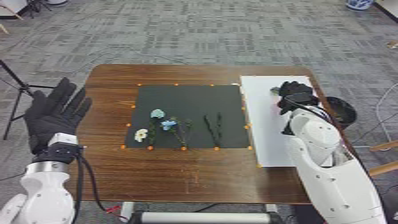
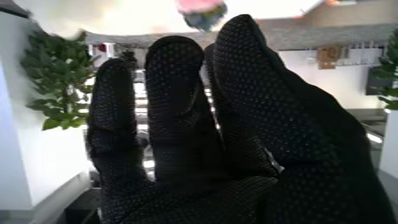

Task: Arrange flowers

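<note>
With my left hand (image 1: 53, 117) open and aside, my right hand (image 1: 296, 94) is open over the white board (image 1: 271, 142) near a pink flower (image 2: 201, 6), other flowers (image 1: 169, 125) spaced on the dark mat (image 1: 191, 97), probably for easy picking.

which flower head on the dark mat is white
The flower head nearest the dark mat's near left corner; the two bluish heads lie farther back.

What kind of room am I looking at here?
Probably an office or an indoor demonstration space: there's grey patterned carpet, a leafy green plant and a black tripod-like stand.
</note>
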You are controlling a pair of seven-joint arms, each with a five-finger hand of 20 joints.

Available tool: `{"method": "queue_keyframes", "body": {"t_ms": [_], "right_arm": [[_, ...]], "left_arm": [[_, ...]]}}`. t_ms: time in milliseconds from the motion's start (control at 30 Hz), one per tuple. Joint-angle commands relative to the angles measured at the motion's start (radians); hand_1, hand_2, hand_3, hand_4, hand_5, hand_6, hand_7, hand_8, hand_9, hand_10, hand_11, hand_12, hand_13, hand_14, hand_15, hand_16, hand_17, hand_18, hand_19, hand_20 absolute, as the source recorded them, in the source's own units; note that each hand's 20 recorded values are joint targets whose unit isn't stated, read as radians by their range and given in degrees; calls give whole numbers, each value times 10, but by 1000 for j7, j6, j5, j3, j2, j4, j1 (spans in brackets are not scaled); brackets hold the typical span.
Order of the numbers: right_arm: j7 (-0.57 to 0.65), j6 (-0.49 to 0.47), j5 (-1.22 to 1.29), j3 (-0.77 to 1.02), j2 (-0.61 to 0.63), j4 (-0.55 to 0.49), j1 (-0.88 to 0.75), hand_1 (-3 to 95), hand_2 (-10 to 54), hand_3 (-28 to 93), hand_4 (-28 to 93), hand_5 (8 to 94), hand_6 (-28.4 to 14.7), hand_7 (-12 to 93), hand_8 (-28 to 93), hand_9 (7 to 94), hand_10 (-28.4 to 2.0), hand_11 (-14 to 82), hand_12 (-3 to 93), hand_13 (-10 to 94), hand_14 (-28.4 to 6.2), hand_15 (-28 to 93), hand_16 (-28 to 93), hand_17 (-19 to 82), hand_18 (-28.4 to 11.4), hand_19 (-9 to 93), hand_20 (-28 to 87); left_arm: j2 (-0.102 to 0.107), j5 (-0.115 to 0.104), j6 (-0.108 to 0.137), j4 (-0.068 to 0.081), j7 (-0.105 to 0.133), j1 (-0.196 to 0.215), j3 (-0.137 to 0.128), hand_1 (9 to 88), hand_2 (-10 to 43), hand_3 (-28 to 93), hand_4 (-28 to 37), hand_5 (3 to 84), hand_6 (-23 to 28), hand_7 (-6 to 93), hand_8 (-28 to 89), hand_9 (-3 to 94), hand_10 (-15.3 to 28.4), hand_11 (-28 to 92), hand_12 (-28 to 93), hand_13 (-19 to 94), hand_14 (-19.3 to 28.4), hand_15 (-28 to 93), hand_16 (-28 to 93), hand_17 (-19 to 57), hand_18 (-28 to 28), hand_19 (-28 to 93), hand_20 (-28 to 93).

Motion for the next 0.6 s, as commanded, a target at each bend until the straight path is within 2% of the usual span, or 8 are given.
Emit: {"method": "queue_keyframes", "body": {"t_ms": [33,67,133,267,333,400,467,600], "right_arm": [[-6,-35,-16,-8,-27,41,0,583,-95,702,-283,558,-22,148,-122,500,-100,85,117,667,-28,568,392,338,-196,760,303],[-13,-35,-19,-10,-29,48,1,582,-95,700,-283,552,-21,147,-122,494,-100,83,115,667,-29,570,393,338,-195,760,303],[-15,-41,-26,-14,-31,59,4,574,-95,707,-283,530,-22,144,-121,468,-101,82,108,668,-32,573,392,339,-193,758,298],[-7,-66,-30,-15,-39,85,12,564,-95,707,-283,523,-21,144,-121,462,-102,86,100,669,-37,583,380,339,-193,759,292],[16,-100,18,-5,-47,88,15,565,-95,700,-283,542,-18,152,-123,486,-102,94,99,676,-35,587,370,351,-194,783,300],[31,-62,12,-9,-48,97,9,570,-95,695,-283,595,-11,173,-127,571,-110,118,114,708,-23,574,366,381,-192,828,323],[38,-54,-2,-13,-46,96,5,568,-95,709,-283,634,-6,206,-79,655,-111,155,166,729,-30,593,369,400,-193,857,358],[49,-51,-5,-16,-42,97,1,608,-95,657,-283,670,-5,293,-17,770,-84,107,373,753,-35,655,358,423,-196,882,401]], "left_arm": [[-13,-14,45,-15,10,15,4,256,148,675,-283,395,74,127,-104,294,118,156,60,243,135,207,-40,-67,141,350,78],[-15,-18,58,-18,14,16,5,256,148,675,-283,382,71,129,-104,284,115,155,60,243,135,207,-40,-67,141,350,78],[-17,-20,58,-19,24,17,3,257,149,675,-283,360,64,137,-106,272,111,156,60,243,135,207,-38,-68,141,351,78],[-19,-22,56,-22,25,26,-2,257,150,675,-283,346,60,147,-115,264,109,156,58,243,134,208,-37,-68,141,353,78],[-18,-27,73,-27,32,27,1,256,150,677,-283,345,60,148,-116,261,108,155,57,243,134,208,-37,-68,141,353,78],[-18,-46,97,-32,46,28,5,257,151,676,-283,328,56,154,-118,260,108,155,57,243,134,211,-37,-68,141,354,78],[-18,-57,98,-33,49,29,2,254,150,682,-283,303,48,164,-124,259,108,158,58,246,136,216,-37,-68,142,358,79],[-20,-65,94,-38,46,37,-2,254,151,683,-283,286,44,171,-131,259,109,163,58,248,137,222,-39,-67,143,365,81]]}}
